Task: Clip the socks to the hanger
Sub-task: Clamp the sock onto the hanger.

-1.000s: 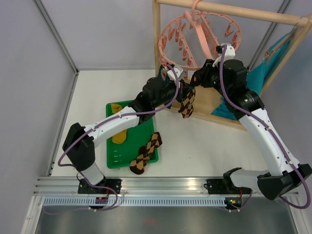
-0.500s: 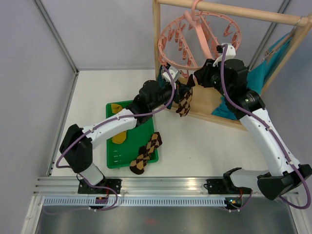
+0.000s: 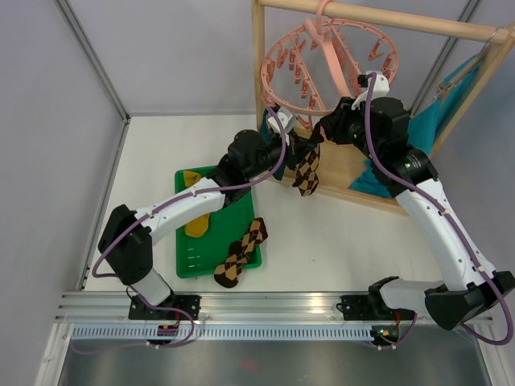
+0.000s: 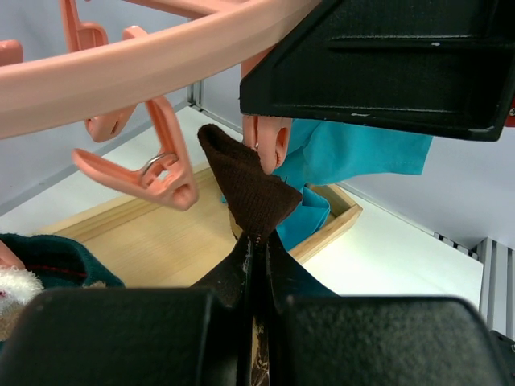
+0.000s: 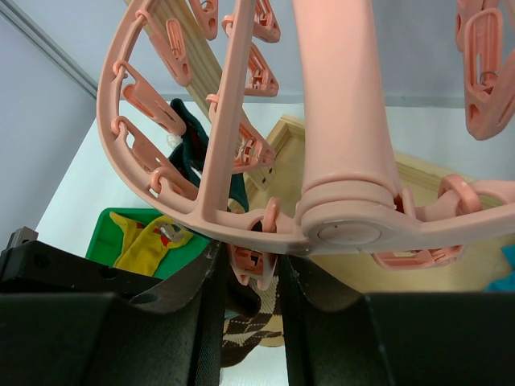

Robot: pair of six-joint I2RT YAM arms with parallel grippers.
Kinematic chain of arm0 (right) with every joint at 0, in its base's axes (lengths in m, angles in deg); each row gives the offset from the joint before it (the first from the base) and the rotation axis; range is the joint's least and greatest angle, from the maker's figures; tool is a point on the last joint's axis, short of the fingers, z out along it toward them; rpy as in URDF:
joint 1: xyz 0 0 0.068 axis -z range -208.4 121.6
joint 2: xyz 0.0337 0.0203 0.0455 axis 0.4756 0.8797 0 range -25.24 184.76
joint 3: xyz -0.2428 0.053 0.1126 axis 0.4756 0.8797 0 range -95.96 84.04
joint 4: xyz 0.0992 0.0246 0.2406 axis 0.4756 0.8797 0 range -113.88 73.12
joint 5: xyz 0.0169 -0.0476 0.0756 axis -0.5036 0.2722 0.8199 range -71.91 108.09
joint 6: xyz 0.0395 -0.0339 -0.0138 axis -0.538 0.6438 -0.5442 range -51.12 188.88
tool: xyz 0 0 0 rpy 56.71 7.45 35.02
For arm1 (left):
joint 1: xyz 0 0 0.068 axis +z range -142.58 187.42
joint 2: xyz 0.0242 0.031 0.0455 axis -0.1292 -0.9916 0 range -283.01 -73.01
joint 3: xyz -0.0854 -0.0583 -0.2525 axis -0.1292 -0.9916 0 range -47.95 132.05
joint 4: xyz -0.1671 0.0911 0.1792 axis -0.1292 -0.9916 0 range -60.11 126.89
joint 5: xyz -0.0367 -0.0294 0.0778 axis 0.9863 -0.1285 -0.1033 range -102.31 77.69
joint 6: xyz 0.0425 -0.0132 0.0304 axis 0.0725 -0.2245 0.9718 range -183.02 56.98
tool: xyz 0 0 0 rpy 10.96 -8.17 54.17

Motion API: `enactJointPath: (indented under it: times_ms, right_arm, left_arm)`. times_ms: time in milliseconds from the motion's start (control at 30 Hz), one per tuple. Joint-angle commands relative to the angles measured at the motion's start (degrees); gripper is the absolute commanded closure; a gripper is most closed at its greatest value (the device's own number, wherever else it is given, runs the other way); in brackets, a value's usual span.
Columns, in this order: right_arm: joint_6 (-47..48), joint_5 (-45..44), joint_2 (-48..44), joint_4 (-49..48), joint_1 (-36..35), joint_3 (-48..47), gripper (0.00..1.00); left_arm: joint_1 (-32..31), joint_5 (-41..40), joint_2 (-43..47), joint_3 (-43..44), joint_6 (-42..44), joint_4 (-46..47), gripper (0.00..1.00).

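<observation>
Left pincer (image 4: 256, 245) was closed on the brown cuff of one brown-tan argyle fabric sock (image 4: 251, 189), with the folded cuff standing up from between the fingers. The rest of that sock hung free below the pincer, in front of the wooden rack frame (image 3: 258, 56).

The round pink plastic drying hanger (image 5: 342, 104) hung from the rack's top bar. The cuff tip was touching, or just beside, one small dangling pink clip (image 4: 265, 143) under the hanger's ring. The pictures did not settle whether the clip had bitten the cloth.

Right pincer (image 5: 251, 277) was closed on that clip, one finger on either side of it.

Compared with a second earlier, the left wrist had barely moved. The cuff had stayed about as near the ring, and the hanging sock was in about the same place. The right pincer had held almost the same station at the clip, and its grip was unchanged.

A dark teal sock (image 4: 48, 261) hung from the hanger near the rack's left post. On the tabletop (image 3: 338, 241), a green plastic tray (image 3: 187, 261) held a mustard yellow sock (image 3: 196, 226). The second argyle sock (image 3: 241, 253) lay across the tray's right edge, as it had earlier. A large turquoise cloth (image 4: 354, 153) hung at the rack's right side.
</observation>
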Motion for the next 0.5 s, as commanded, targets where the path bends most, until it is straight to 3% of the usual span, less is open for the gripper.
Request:
enactJointPath:
  times_ms: [0, 467]
  right_arm:
    - [-0.7, 0.4, -1.3, -3.5, -0.2, -2.6, 1.0]
    - [-0.8, -0.2, -1.3, -3.4, -0.2, -3.3, 1.0]
  left_arm:
    - [0.4, 3.3, -0.5, 2.5, -2.2, 2.5, 0.98]
    - [0.4, 4.0, -0.5, 0.7, -1.5, 2.9, 0.98]
